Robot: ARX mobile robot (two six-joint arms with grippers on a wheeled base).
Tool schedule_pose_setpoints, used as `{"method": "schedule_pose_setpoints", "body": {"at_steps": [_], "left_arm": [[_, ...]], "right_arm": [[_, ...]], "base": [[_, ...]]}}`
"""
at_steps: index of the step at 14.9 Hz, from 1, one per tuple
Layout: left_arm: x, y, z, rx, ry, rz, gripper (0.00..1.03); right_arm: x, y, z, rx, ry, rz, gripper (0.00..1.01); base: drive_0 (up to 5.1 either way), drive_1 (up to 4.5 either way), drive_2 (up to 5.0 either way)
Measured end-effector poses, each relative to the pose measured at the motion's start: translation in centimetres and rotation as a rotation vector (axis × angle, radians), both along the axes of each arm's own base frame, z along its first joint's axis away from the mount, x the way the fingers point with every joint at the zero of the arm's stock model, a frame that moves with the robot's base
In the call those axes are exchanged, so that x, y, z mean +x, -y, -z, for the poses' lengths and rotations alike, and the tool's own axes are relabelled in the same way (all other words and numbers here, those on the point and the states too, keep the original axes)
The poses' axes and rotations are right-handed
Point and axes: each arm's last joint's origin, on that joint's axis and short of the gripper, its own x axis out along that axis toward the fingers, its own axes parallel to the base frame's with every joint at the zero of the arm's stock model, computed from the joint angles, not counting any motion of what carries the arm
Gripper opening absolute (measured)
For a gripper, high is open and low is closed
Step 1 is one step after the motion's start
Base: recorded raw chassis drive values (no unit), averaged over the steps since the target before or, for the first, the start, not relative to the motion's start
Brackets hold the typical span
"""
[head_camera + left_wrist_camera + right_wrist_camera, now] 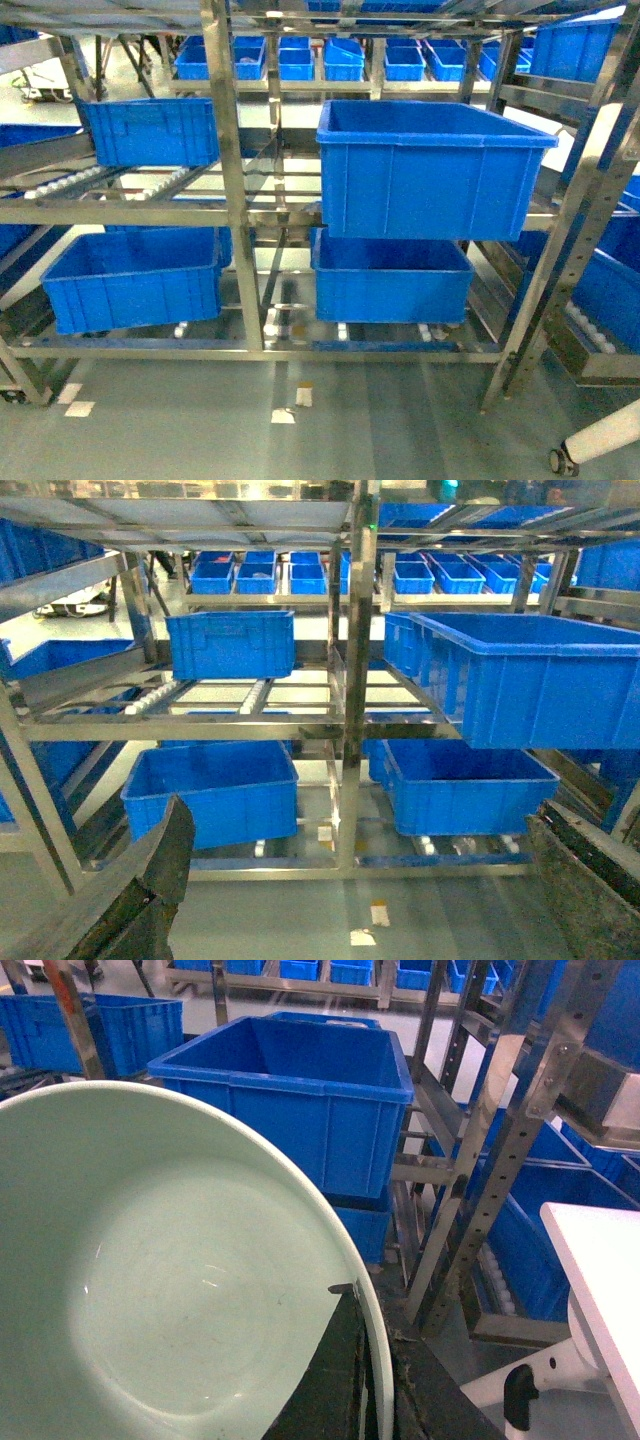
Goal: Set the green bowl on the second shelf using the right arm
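Observation:
The green bowl (pixel 170 1280) fills the lower left of the right wrist view, its pale mint inside facing the camera. My right gripper (pixel 372 1360) is shut on the bowl's rim, one black finger inside and one outside. Beyond the bowl a large deep blue crate (pixel 300 1100) sits on the second shelf (pixel 425 1170). In the head view that crate (pixel 430 165) rests on the steel second shelf (pixel 150 212); neither gripper nor the bowl shows there. My left gripper (pixel 355 880) is open, its dark fingers (pixel 150 880) wide apart over the floor, holding nothing.
The steel rack's upright posts (pixel 232 170) divide the bays. More blue crates sit on the bottom tier (pixel 135 280) and the left second tier (pixel 155 130). A white table (pixel 600 1280) with a castor leg stands at the right. A perforated rack post (pixel 500 1150) stands well beyond the bowl.

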Motion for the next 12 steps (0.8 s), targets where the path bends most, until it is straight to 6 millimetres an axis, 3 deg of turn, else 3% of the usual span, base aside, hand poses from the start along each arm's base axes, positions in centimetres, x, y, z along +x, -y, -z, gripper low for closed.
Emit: {"method": "schedule_pose_setpoints", "body": {"at_steps": [12], "left_arm": [[0.0, 0.01, 0.01, 0.0, -0.001, 0.002, 0.98]], "right_arm": [[-0.01, 0.0, -0.01, 0.0, 0.002, 0.0, 0.02]], "base": [[0.0, 4.32, -4.2]]}}
